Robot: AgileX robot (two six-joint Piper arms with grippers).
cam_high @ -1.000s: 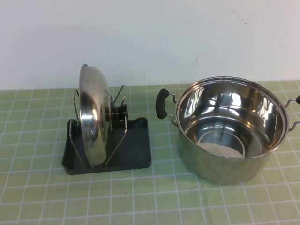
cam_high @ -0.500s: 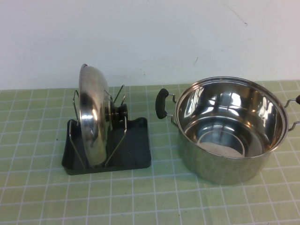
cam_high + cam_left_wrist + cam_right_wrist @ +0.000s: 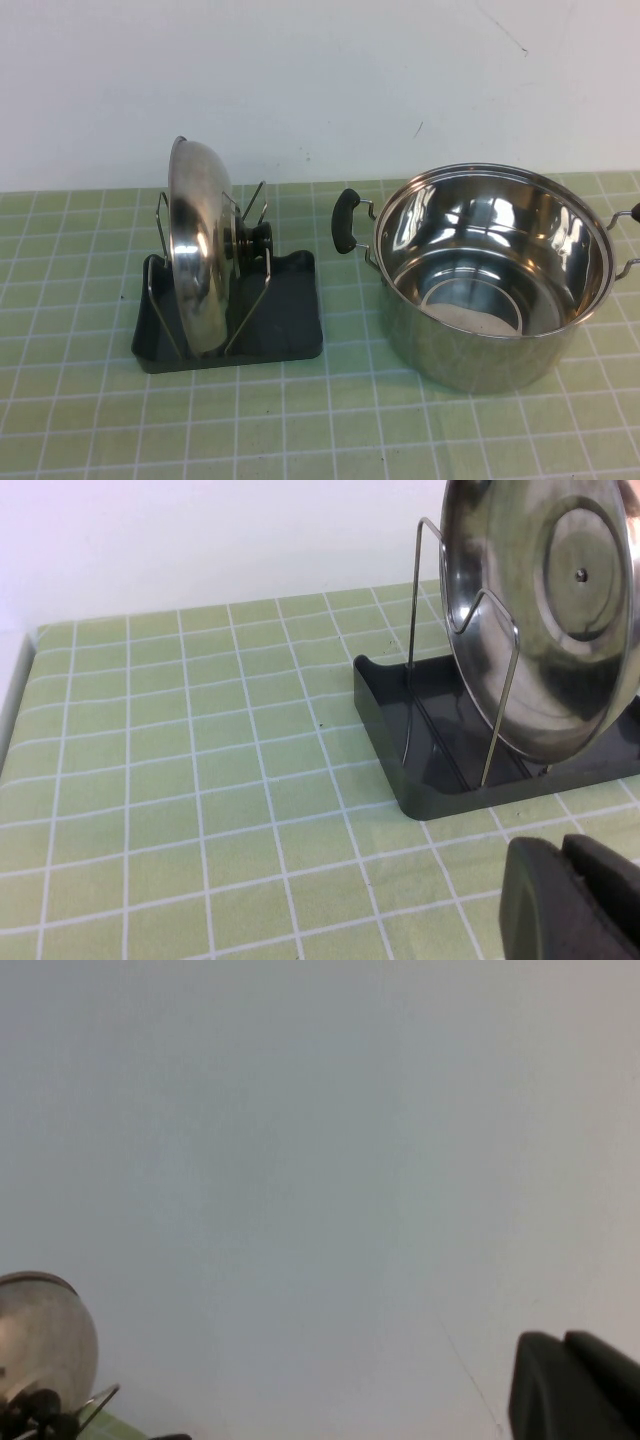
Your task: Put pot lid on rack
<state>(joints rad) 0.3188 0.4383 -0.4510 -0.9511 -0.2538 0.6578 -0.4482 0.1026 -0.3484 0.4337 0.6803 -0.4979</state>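
Fingers of both grippers appear pressed together with only a thin seam between them, and neither holds anything. Only the dark tips of the left gripper (image 3: 590,900) show in its wrist view, low over the green checked tablecloth (image 3: 180,780) and short of the near end of the rack (image 3: 440,780). Tips of the right gripper (image 3: 580,1385) show in its own wrist view against the plain white wall (image 3: 320,1140), raised and well clear of the table. Neither arm appears in the high view.

The pot lid (image 3: 197,255) stands on edge in the rack (image 3: 290,320), close to upright, seated between the wire prongs (image 3: 258,290). Its black knob (image 3: 258,240) faces the pot (image 3: 490,275); its hollow underside (image 3: 560,610) faces the left wrist camera. One prong (image 3: 497,695) crosses in front of that underside. The lid's lower rim sits down inside the dark grey tray.

The pot stands open to the right of the rack, apart from it, with one black side handle (image 3: 345,222) turned toward the rack. Its interior is bare.
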